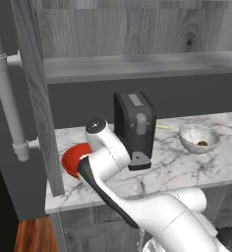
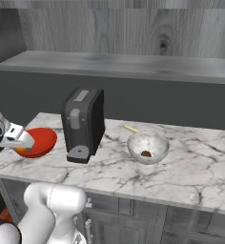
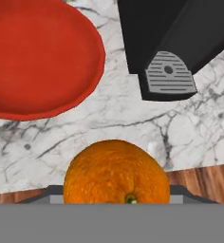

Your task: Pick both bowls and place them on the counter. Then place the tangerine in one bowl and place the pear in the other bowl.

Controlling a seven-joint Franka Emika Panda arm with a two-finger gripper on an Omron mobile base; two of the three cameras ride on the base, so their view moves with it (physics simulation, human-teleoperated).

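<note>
tangerine [image 3: 116,173] pinched in gripper [image 2: 20,144] | above counter [image 3: 133,118] front edge | red bowl [image 3: 35,57] nr, apart

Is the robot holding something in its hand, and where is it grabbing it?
Yes. The tool holds the small round orange tangerine by its two sides, beside the glossy red bowl.

The white arm rises from the base, bends at a dark elbow joint and reaches out to the left end of the bench. Its gripper [image 2: 20,144] hangs low there, wrist tilted downward. The jaws stand partly apart, clamped on the tangerine [image 3: 116,172], which sits between them close under the hand camera.
</note>
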